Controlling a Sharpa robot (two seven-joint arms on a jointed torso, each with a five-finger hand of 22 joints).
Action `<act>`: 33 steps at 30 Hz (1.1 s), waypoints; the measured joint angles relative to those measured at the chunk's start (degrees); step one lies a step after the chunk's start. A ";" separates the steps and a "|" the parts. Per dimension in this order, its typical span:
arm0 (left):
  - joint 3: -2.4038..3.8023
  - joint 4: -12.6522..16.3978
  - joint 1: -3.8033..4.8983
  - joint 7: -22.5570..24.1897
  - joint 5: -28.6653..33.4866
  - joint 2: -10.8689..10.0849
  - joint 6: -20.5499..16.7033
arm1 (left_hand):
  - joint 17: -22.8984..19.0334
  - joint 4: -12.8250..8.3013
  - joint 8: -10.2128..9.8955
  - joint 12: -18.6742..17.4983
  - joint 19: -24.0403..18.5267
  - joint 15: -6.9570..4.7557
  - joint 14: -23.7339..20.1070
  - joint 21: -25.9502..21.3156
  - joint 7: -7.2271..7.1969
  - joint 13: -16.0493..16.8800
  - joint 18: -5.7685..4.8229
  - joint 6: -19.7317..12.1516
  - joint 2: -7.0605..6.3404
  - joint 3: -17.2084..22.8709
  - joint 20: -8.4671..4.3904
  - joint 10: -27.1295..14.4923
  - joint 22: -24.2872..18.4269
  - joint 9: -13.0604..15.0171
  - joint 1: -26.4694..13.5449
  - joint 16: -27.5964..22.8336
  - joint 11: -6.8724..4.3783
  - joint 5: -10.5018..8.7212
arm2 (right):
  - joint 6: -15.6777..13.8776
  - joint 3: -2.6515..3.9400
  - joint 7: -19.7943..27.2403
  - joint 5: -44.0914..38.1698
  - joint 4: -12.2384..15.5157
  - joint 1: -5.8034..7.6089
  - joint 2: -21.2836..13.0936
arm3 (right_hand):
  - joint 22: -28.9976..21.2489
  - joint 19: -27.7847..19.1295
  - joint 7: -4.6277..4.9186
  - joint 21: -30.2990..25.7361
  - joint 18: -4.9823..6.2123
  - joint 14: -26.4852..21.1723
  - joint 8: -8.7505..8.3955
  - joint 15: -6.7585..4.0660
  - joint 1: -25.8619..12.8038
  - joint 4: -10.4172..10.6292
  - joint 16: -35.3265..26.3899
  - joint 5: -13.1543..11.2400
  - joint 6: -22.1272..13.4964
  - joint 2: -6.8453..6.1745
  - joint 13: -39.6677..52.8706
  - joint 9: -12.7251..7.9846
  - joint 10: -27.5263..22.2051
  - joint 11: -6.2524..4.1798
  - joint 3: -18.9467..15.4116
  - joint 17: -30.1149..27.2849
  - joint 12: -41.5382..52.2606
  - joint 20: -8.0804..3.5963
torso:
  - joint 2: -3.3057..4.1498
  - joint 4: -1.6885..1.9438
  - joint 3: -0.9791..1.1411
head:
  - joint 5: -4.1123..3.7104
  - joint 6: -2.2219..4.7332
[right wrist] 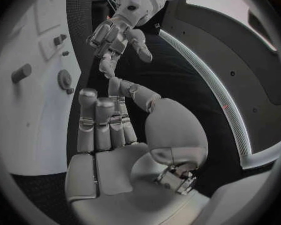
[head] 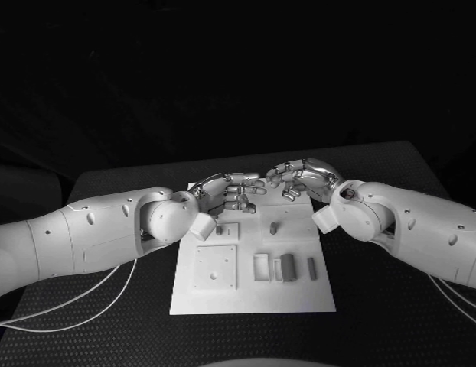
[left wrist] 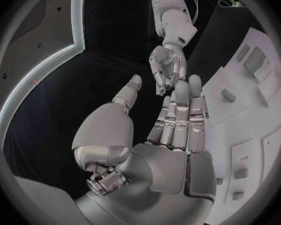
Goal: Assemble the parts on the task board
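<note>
Black counter (head: 415,321) carried white task board (head: 252,302) at centre. Left hand (head: 229,193) and right hand (head: 300,179) hovered close together over board's far edge, fingertips nearly meeting; left empty, fingers extended and apart, right pinching a small thing in wrist views. Grey parts (head: 288,267) lay loose on near half of board, one peg (head: 273,227) standing mid-board. Judged: assembly barely started, most parts unplaced.
</note>
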 measured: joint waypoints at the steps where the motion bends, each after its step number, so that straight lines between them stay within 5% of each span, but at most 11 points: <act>1: 0.00 0.06 -0.01 0.00 0.12 0.07 0.11 | 0.00 -0.01 0.30 0.17 0.00 0.00 0.00 0.00 0.07 0.00 0.33 0.45 0.16 0.01 0.00 0.41 0.00 0.11 0.16 0.00 0.02 0.00 | 0.08 0.00 0.02 0.06 0.05 0.00 0.06 | 0.00 0.00 0.00 0.00 0.00 0.00 0.00 0.00 0.00 0.00 0.00 0.00 0.00 0.00 0.03 0.00 -0.08 0.08 0.00 0.03 0.00 0.00 | 0.01 0.00 0.00 | 0.01 0.01; 8: -0.02 0.17 -0.02 0.14 0.61 0.13 0.21 | 0.13 -0.19 0.75 0.32 0.01 0.00 0.01 -0.22 0.51 -0.41 0.44 1.09 1.90 1.57 0.01 1.54 0.00 0.31 2.08 -0.01 0.38 0.00 | 0.67 0.03 0.17 0.32 0.89 -0.03 0.12 | 0.00 -0.12 -0.06 0.00 0.01 -0.16 -0.01 -0.03 0.00 -0.31 0.00 0.00 -0.07 0.00 0.13 0.00 -0.19 0.00 0.00 0.03 0.00 0.12 | 0.03 0.00 -0.01 | 0.02 0.11; 33: -0.01 0.17 0.00 0.70 0.95 0.04 -1.59 | 0.52 -0.15 1.70 2.31 0.11 0.42 0.01 -0.21 0.61 -0.84 0.65 1.58 2.32 6.97 0.10 3.30 0.79 0.10 6.12 -0.01 -0.36 0.00 | 2.16 0.02 0.21 0.34 0.92 -0.12 0.29 | 0.00 -0.21 0.06 0.00 0.05 -0.27 0.00 -0.09 -0.23 -0.47 0.00 -0.01 0.06 0.22 0.27 0.09 -0.39 0.00 -0.16 0.13 -0.04 0.21 | 0.05 0.01 -0.01 | -0.14 -0.10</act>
